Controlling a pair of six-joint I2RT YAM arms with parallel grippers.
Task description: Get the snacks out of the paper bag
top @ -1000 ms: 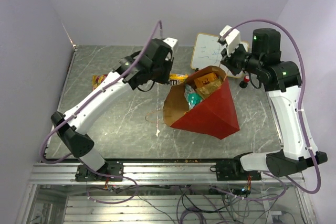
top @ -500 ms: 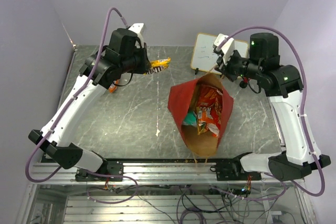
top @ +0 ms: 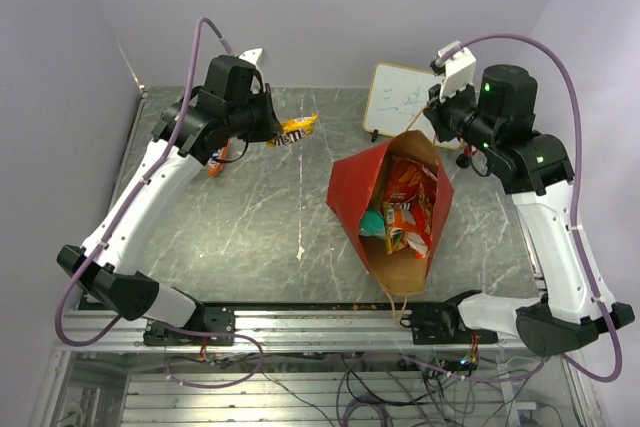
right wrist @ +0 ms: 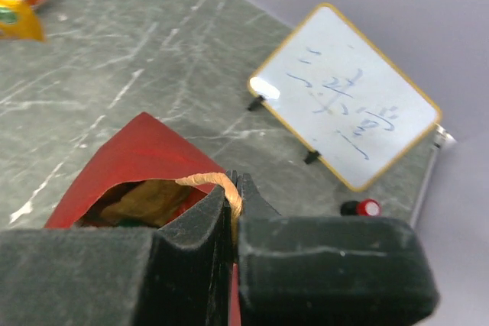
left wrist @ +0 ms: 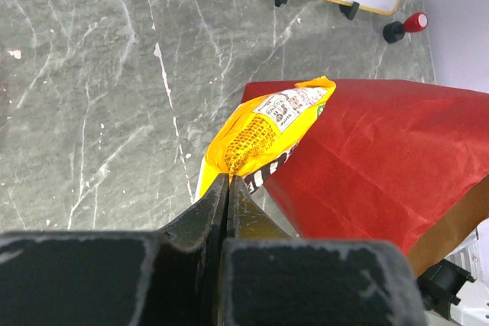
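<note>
Left jaws clenched on yellow packet (left wrist: 263,131), aloft at upper centre of top view, left of paper bag (top: 352,182); packet long axis runs rightward from jaws, tabletop (top: 250,217) below. Right jaws pinch bag handle (right wrist: 210,180). Other snacks (top: 405,209) inside bag, nearer right arm.

Cannot read the whiteboard (top: 400,97) scribbles: too loosely drawn. Cannot see what lies under the top snacks (top: 405,209) in the paper bag (top: 350,182). Far left, glimpse only part of an orange packet (top: 215,161) behind the left arm (top: 150,182).
</note>
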